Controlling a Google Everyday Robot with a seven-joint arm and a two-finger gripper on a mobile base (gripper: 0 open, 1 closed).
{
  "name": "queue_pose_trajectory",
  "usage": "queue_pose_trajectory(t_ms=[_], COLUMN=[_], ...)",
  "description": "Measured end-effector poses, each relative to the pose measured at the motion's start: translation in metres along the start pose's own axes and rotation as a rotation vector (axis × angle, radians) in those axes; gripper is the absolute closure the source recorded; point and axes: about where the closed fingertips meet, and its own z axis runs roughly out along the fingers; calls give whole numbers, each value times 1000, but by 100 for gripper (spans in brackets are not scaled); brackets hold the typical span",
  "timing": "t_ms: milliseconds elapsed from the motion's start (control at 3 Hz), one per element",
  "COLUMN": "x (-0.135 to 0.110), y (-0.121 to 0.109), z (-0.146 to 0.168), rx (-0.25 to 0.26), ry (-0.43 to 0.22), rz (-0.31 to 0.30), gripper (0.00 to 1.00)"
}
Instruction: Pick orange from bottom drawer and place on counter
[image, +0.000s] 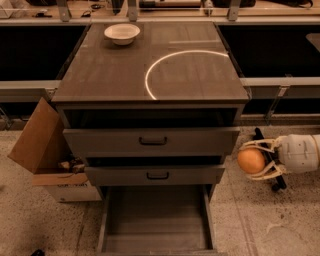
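My gripper (251, 161) is at the right of the cabinet, level with the middle drawer, and is shut on the orange (250, 160), a small round orange fruit held between pale fingers (262, 145). The bottom drawer (156, 235) is pulled open below, its flat grey floor bare. The counter (110, 75) is the glossy dark top of the cabinet with a bright white arc mark (172, 62). The orange is held off to the right of the cabinet, below counter height.
A white bowl (122, 33) sits at the counter's back left. Two upper drawers with black handles (153, 141) stand slightly open. An open cardboard box (42, 150) stands on the floor at the left. A dark object (265, 150) lies on the floor behind the gripper.
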Motion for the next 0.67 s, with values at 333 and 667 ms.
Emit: queue_pose_trajectory(t_ms=[333, 667], x=[-3, -21], y=[-6, -40], z=[5, 5], rx=[14, 23], ry=[-33, -94], rz=[1, -1], gripper=[100, 100])
